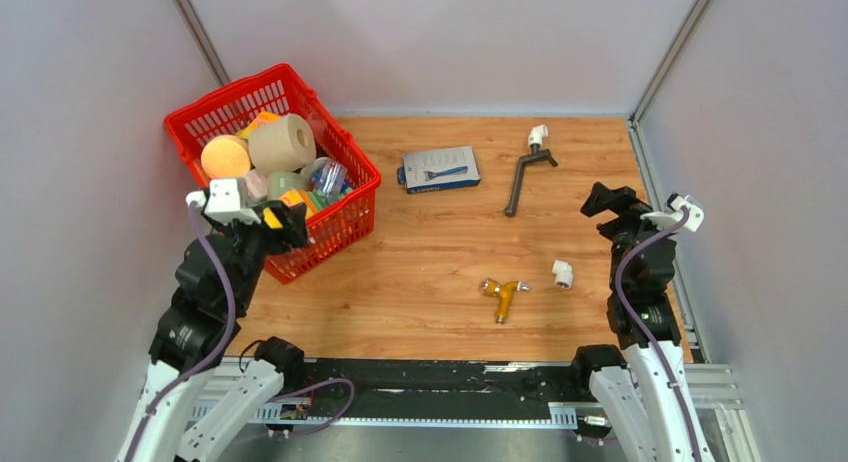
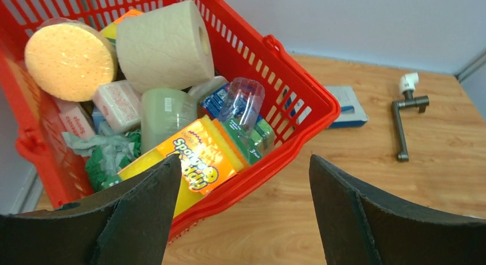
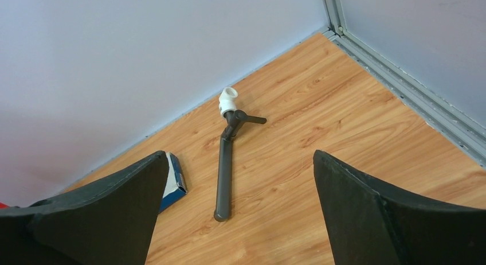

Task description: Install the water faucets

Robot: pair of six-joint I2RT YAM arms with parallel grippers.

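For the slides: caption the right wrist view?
Open right hand aimed at the dark grey faucet, white elbow fitting at its crossbar end.

- The left arm (image 1: 205,297) rises from its base at the near left edge and leans forward, elbow bent.
- The left gripper (image 1: 287,227) points forward and a little to the right. Its two dark fingers (image 2: 143,210) stand wide apart and grip nothing.
- The right arm (image 1: 640,282) stands almost upright over its base at the near right edge.
- The right gripper (image 1: 605,199) points forward and left, about level. Its jaws are spread wide and empty.
- The two arms are well apart.
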